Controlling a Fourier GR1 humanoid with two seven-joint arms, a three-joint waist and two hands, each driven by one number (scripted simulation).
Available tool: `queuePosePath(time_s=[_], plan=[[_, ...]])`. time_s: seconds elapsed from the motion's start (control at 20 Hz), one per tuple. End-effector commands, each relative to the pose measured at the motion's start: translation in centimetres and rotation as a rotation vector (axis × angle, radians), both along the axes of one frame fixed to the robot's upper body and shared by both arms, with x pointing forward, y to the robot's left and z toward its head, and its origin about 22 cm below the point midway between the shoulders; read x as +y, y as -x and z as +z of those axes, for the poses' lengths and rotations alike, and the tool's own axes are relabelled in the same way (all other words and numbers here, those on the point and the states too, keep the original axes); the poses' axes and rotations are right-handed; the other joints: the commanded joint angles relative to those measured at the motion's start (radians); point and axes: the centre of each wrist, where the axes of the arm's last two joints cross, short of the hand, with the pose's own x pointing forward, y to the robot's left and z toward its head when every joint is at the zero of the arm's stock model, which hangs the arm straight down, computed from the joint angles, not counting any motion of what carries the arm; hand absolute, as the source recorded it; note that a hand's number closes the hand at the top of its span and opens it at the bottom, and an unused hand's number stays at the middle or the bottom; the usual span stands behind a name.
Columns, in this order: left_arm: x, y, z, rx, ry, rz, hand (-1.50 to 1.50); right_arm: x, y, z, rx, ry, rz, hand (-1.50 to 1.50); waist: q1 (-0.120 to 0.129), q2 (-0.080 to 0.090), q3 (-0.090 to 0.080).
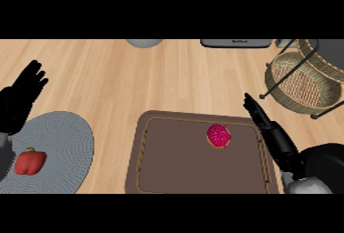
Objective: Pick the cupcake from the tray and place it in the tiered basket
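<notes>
A pink-frosted cupcake (219,135) is seen on the brown tray (161,177), just left of the right hand (263,119), whose straight fingers hold nothing. The left hand (22,93) is rested far off. The tiered basket (302,82) is placed beyond, to the right.

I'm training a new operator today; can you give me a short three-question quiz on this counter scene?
1. True or false: the cupcake lies on the tray.
2. What sits on the grey mat? A) red pepper B) banana C) mug
3. Which hand is nearer the tiered basket?

Key: 1 true. 2 A, the red pepper. 3 The right hand, open beside the tray's right edge; the left hand rests open at the view's left.
</notes>
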Motion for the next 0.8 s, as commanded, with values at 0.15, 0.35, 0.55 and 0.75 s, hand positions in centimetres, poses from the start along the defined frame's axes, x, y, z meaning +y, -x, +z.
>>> queuePosePath(time_s=[0.15, 0.35, 0.55, 0.75], plan=[[-3.5, 3.7, -7.3, 0.121, -0.007, 0.061, 0.00, -1.7, -2.6, 7.5, -0.237, 0.124, -0.372, 1.50, -0.011, -0.022, 0.008], [-3.1, 5.5, -9.3, 0.190, 0.023, 0.112, 0.00, -9.4, -1.8, 6.8, -0.199, 0.201, -0.941, -1.50, -0.104, -0.035, 0.000], [-7.8, 7.6, -12.2, 0.181, 0.033, 0.105, 0.00, -4.7, -0.3, 6.2, -0.287, -0.036, -1.142, -1.50, -0.055, -0.029, 0.010], [-9.3, 10.0, -13.7, 0.185, 0.026, 0.079, 0.00, 0.4, 3.4, 8.3, -0.318, -0.042, -1.067, -1.50, -0.020, -0.021, 0.008]])
